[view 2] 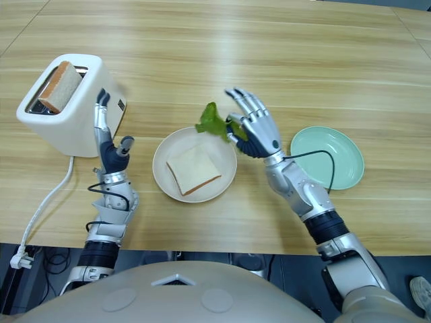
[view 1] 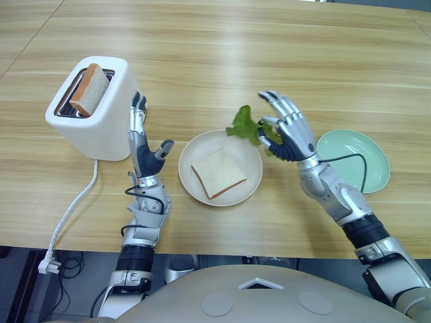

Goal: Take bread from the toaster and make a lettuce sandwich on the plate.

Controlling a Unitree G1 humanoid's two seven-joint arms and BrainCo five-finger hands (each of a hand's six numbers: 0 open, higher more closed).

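While pinched only at the fingertips, lettuce [view 1: 244,126]: apt to slip or tear loose, with most of the leaf hanging free on the inner side of the right hand [view 1: 289,131], over the far rim of the plate [view 1: 202,145].
Left eye view, drop risk: if released here, likely to land half on the rim and half on the tabletop [view 1: 269,54], short of the bread slice [view 1: 217,173] lying nearer and inward of that hand.
Left eye view, right hand: part-curled, thumb and one finger closed on the leaf, other fingers spread above it.
Left eye view, left hand [view 1: 143,145]: fingers straight and upright, nothing held, just beside the toaster [view 1: 94,131] wall; cannot tell whether touching; could shove or tip it on a careless reach.
Left eye view, second slice [view 1: 89,89]: tilted in the slot, above and outward of the left hand; could catch on the slot edge or drop during the lift.
Left eye view, cord [view 1: 74,208]: trailing off the near edge, outward of the left hand; could snag and drag the toaster.
Right eye view, bread: two, one in the toaster, one on the plate between the hands.
Right eye view, lettuce: one leaf, at the right hand's fingertips.
Right eye view, plates: two, the cream plate between the hands and a green plate [view 2: 347,158] outward of the right hand.
Right eye view, toaster: one, with one cord.
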